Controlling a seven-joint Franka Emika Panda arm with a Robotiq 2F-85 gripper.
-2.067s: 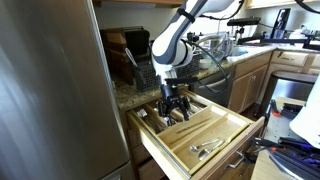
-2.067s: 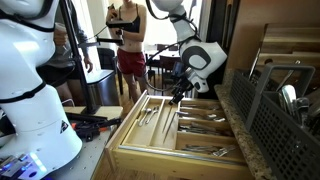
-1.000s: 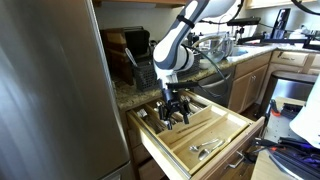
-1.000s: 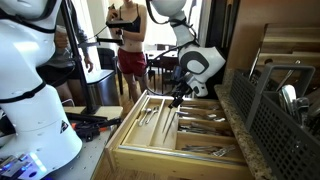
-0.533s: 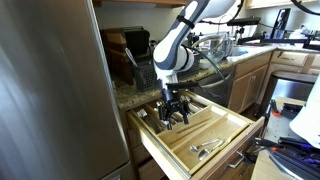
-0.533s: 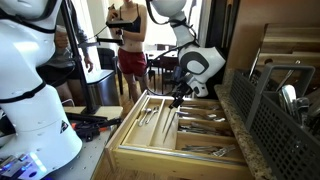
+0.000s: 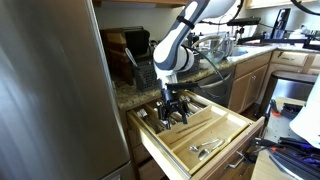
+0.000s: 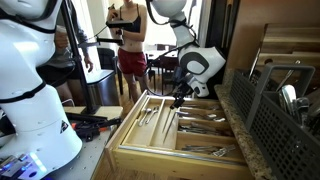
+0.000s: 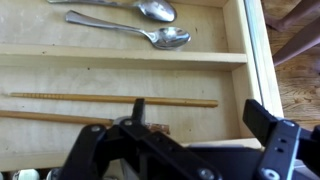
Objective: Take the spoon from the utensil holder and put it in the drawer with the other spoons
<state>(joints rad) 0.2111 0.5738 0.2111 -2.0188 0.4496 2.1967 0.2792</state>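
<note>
The gripper [image 7: 174, 113] hangs low over the open drawer [image 7: 215, 165], fingers pointing down into it. The wrist view settles their state: the fingers [image 9: 264, 120] are spread wide with nothing between them but bare drawer floor and two thin wooden sticks [image 9: 110, 98] that run crosswise beneath them.

The wrist view shows what lies past the fingertips. One divider beyond them, two silvery spoons [image 9: 150, 36] lie side by side in their own compartment, bowls toward the right-hand finger. Whether either is the spoon from the holder cannot be told.

Both exterior views show what the wrist view cannot: the utensil holder. In an exterior view the utensil holder [image 7: 145, 73] stands on the counter behind the gripper, well apart from the fingers, with silvery utensils sticking out of it. In an exterior view the utensil holder [image 8: 285, 125] fills the near corner, and something pale shows through its grid, too blurred to name.

That same view shows the drawer [image 8: 180, 158] along its whole length, the gripper [image 8: 178, 98] over its far end, and silvery cutlery [image 8: 205, 125] in several compartments nearer than the fingers. A person [image 8: 125, 45] stands in the background.
</note>
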